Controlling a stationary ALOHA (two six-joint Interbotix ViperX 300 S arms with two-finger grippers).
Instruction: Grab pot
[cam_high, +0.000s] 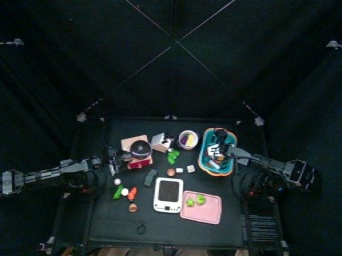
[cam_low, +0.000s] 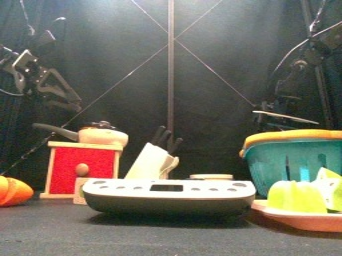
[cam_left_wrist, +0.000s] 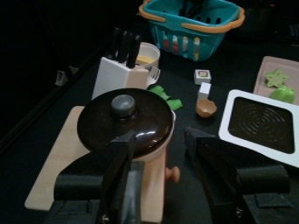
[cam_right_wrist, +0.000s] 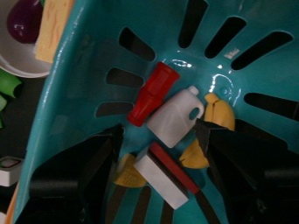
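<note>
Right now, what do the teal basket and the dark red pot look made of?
Teal basket: looks like moulded plastic, glossy; it shows bright glints and cut-out slots in the wall.
Dark red pot: probably plastic or coated metal, shiny; light reflects off its dark lid. Cannot tell which.

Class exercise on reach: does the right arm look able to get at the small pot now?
Probably not: the open right pincer hangs over the teal basket, and the pot stands well away from it, next to the left pincer.
</note>
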